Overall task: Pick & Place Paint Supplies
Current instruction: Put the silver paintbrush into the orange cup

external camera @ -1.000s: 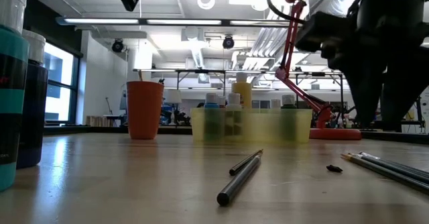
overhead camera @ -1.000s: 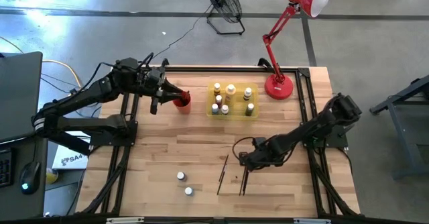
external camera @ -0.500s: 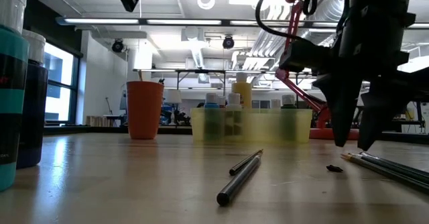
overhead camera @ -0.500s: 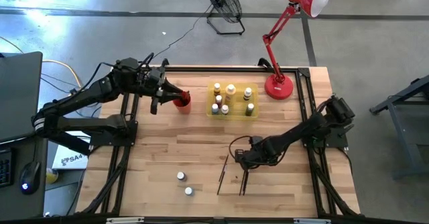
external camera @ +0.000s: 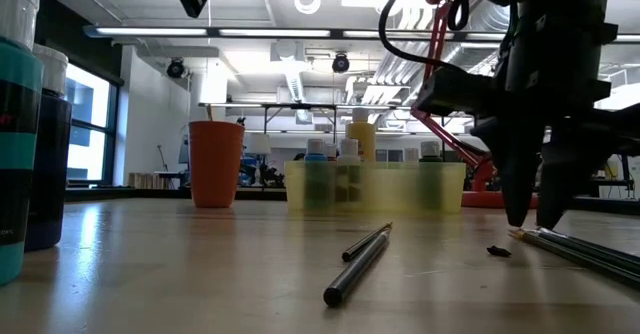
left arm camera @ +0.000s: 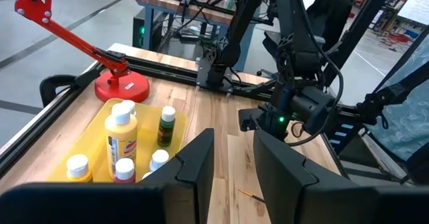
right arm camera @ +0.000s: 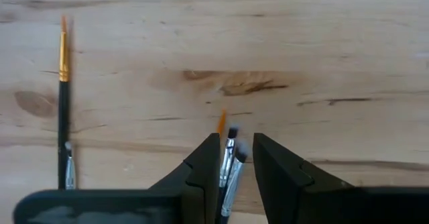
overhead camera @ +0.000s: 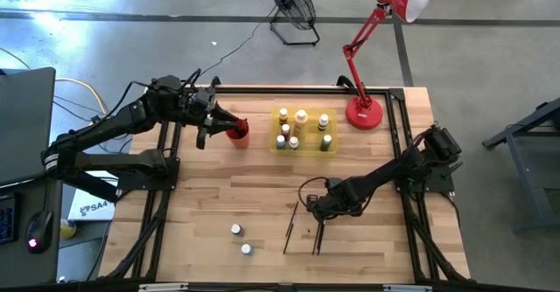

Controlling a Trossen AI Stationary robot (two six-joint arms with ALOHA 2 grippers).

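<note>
A bundle of thin dark-handled paintbrushes (overhead camera: 318, 235) lies on the wooden table right of centre. My right gripper (overhead camera: 317, 215) points down at the bundle's bristle end and is partly open around it. Two paintbrushes lie just left of the bundle. Two white-capped bottles (overhead camera: 241, 239) stand near the front. More bottles stand in the yellow tray (overhead camera: 273, 146) at the back. My left gripper (left arm camera: 233, 163) hangs open above the red cup (overhead camera: 238, 133), with nothing between its fingers. My right gripper has the bundle's metal ferrules (right arm camera: 230, 160), just behind the bristles, between its two fingers (right arm camera: 204, 167). The fingers come steeply from above, one on each side of the bundle. The brushes still lie flat on the table, handles running toward the near edge (external camera: 580, 249).
A red desk lamp (overhead camera: 364, 113) stands at the back right, its base next to the tray. A small dark scrap (external camera: 498, 251) lies on the wood beside the bundle. Bare wood stretches between the tray and the brushes.
My right gripper has sunk toward the table until its fingertips reach the wood at the bundle's bristle end, and its fingers have drawn closer together around the brushes. The brushes have not moved.
</note>
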